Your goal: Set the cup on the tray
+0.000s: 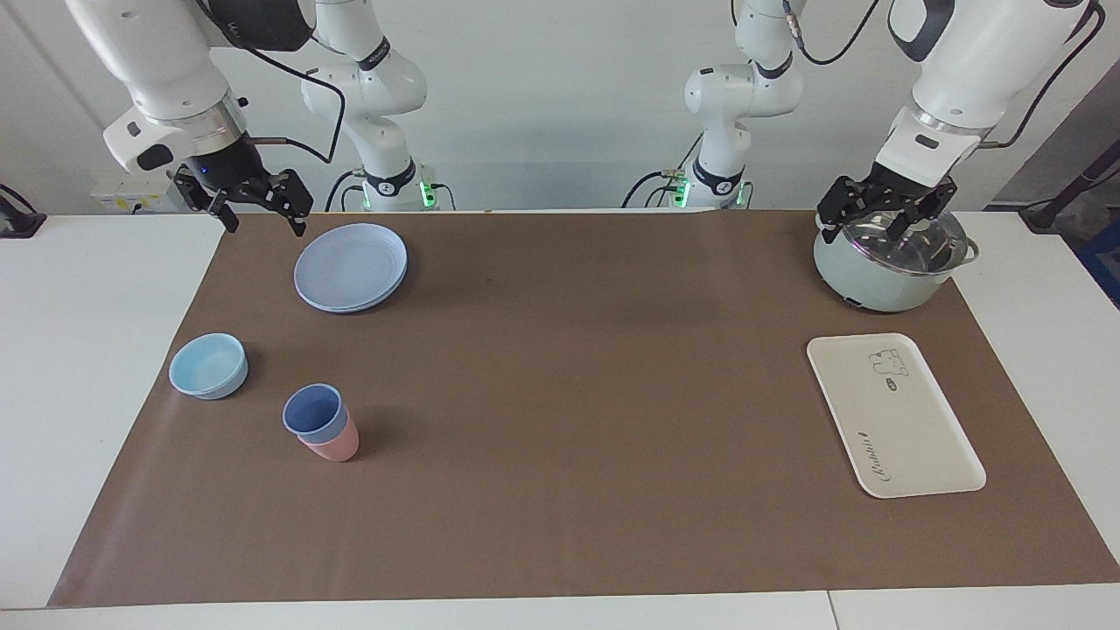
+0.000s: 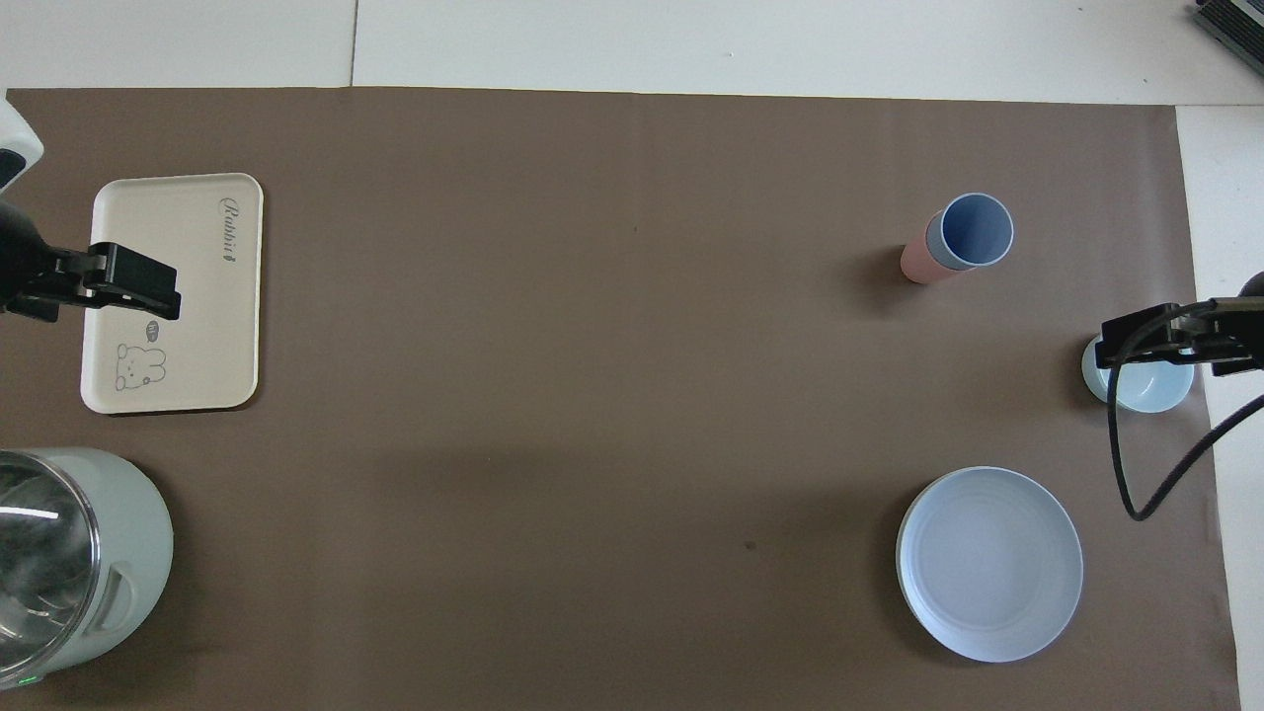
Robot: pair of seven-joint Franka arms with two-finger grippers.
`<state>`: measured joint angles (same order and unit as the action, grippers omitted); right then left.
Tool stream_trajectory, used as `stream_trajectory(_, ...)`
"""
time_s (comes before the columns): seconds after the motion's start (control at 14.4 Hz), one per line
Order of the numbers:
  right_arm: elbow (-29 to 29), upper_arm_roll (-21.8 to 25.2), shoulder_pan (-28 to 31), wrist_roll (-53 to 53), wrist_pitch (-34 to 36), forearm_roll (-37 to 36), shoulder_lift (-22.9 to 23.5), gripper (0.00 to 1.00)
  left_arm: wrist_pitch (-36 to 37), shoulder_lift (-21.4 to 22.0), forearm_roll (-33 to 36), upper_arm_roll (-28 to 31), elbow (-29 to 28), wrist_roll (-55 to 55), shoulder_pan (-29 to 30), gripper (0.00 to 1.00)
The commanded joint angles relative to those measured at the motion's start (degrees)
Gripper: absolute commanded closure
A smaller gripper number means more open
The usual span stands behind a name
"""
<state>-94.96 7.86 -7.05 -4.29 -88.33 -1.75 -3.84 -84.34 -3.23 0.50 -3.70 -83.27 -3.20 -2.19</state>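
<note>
1. Toward the lower left of the facing view, the cup [image 1: 312, 410] is sitting nested inside a pink cup [image 1: 335, 445], upright on the brown mat [image 1: 560, 394], at the right arm's end of the table.
2. At the right of the facing view, the tray [image 1: 894, 415] is lying flat and bare on the mat, well apart from the cup.
3. Upper right of the facing view, the left gripper [image 1: 884, 219] is hanging high near the tray, jaws spread wide, gripping nothing.
4. Upper left of the facing view, the right gripper [image 1: 262, 214] is hovering over the mat near the light-blue bowl, jaws parted and empty.
5. A light-blue bowl [image 1: 208, 366] is sitting beside the nested cups, nearer the table's end.
</note>
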Motion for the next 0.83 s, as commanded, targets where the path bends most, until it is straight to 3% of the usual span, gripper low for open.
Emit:
stream_trajectory(0.0, -0.2, -0.3, 0.4, -0.6, 0.3, 0.0, -0.3, 0.0, 0.2, -0.8, 0.3, -0.4, 1.4, 0.6, -0.1, 0.0)
stream_trajectory(0.35, -0.5, -0.3, 0.6, -1.2, -0.5, 0.5, -0.4, 0.0, -8.7, 4.4, 0.0, -0.6, -10.5, 0.5, 0.3, 0.0)
stream_trajectory(0.76, -2.6, -0.3, 0.7, -0.9, -3.9, 0.7, -1.0, 0.0, -6.7, 3.6, 0.0, -2.6, -8.9, 0.5, 2.5, 0.0)
